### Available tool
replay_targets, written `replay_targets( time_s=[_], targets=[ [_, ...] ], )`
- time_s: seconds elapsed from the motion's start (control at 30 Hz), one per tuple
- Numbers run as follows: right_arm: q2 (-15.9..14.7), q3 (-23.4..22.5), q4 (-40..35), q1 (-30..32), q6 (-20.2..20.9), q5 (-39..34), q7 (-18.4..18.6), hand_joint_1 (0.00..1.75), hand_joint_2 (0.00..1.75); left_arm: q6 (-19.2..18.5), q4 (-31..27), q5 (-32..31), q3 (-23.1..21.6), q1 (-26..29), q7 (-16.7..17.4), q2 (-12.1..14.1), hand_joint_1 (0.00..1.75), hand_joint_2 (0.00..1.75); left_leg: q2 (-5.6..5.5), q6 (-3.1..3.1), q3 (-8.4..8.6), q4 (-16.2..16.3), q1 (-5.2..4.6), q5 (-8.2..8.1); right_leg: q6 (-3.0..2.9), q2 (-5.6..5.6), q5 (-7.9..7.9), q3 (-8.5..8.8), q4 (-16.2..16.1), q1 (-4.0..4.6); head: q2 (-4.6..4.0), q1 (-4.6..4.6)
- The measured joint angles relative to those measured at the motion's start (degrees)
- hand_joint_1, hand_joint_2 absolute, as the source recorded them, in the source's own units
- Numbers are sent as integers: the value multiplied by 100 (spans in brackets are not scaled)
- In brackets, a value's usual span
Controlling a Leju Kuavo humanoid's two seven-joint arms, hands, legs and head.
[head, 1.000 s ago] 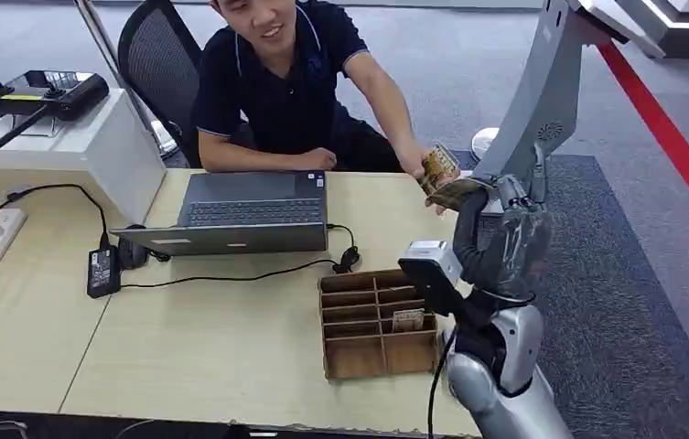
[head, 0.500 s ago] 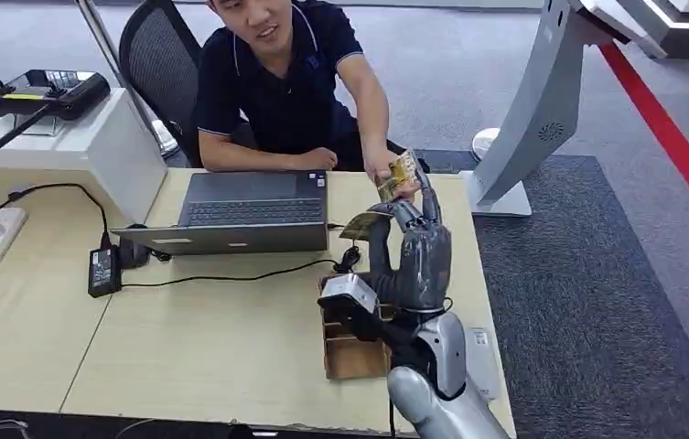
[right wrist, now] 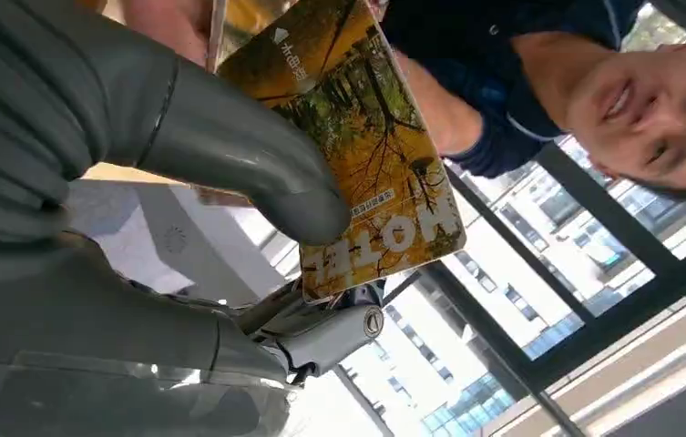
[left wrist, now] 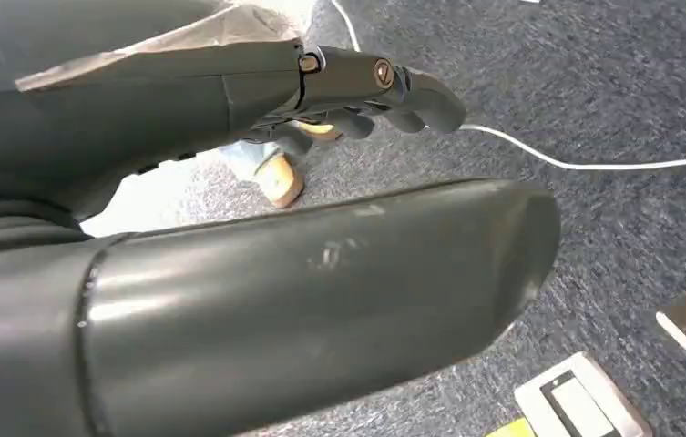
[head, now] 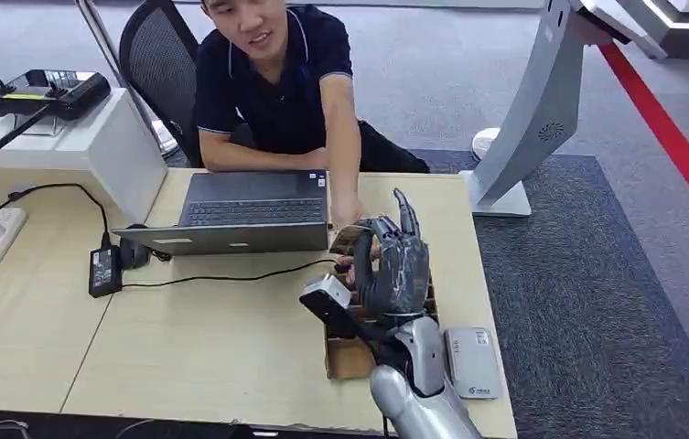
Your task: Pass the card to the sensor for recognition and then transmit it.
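Fingers (right wrist: 230, 155) around card (right wrist: 357, 155)

My right hand (head: 393, 261) is dark grey, on a silver arm (head: 418, 393). The card (right wrist: 357, 146) shows yellow autumn trees with white lettering. The person (head: 276, 87) wears a navy shirt. The table (head: 194, 338) is pale wood, the laptop (head: 244, 212) grey, the box (head: 351, 352) brown cardboard, the carpet (head: 615, 302) blue-grey.

A pale wooden desk (head: 203, 338) on grey carpet (head: 615, 274), a black mesh chair (head: 153, 59) behind
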Motion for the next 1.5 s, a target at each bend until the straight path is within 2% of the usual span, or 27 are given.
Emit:
replay_targets(
  time_s=[0.23, 0.57, 0.6, 0.63, 0.77, 0.8, 0.97, 1.0, 1.23, 1.5],
  targets=[
    [15, -417, 42, 41, -2, 30, 0, 175, 175, 0, 0, 15, -33, 7, 0, 4, 0, 0, 2, 0, 1, 1, -5, 0, 0, 1, 0, -1, 0, -1, 0, -2],
    [17, -649, 42, 96, -2, 70, 39, 175, 175, 0, 0, 33, -42, 17, 0, 4, 0, 0, 0, 0, -2, 0, -5, 0, 0, 0, 0, -3, 0, 0, 0, 0],
    [17, -656, 42, 97, -2, 70, 37, 117, 175, 0, 0, 33, -42, 17, 0, 4, 0, 0, 0, 0, -2, 0, -5, 0, 0, 0, 0, -3, 0, 0, 0, 0],
    [17, -660, 42, 98, -2, 70, 39, 0, 175, 0, 0, 33, -42, 17, 0, 4, 0, 0, 1, 0, -2, 0, -5, 0, 0, 0, 0, -3, 0, 0, 0, 0],
    [20, -689, 42, 113, -2, 70, 55, 0, 175, 0, 0, 35, -46, 17, 0, 4, 0, 0, 2, 0, -2, 0, -5, 0, 0, 1, 0, -3, 0, -1, 0, 0],
    [20, -695, 42, 115, -2, 70, 55, 0, 0, 0, 0, 33, -53, 17, 0, 2, 0, 0, 2, 0, -2, 0, -5, 0, 0, 1, 0, -3, 0, 0, 0, 0],
    [24, -717, 39, 121, -2, 138, 55, 0, 0, 0, 0, 28, -70, 17, 0, -13, 0, 0, 4, -1, 0, 1, -5, 1, 0, 2, 2, -3, 0, 1, 0, 0],
    [26, -724, 39, 124, -2, 142, 52, 0, 175, 0, 0, 24, -70, 17, 0, -13, 0, 0, 4, -1, -1, 1, -5, 1, -1, 2, 2, -3, 0, 1, 0, 0],
    [44, -741, 33, 143, -2, 175, 46, 0, 175, 4, 0, 39, -70, 20, 0, -15, 0, 0, 4, -2, -1, 0, -3, 1, -1, 2, 1, -5, 1, 4, 0, 0],
    [-87, -560, -120, 195, -2, -37, 704, 0, 175, 57, 0, 157, -66, 32, -2, -13, 0, 0, 5, -2, -2, 0, -3, 1, -1, 3, 2, -4, 1, 4, 0, 0]
  ],
)
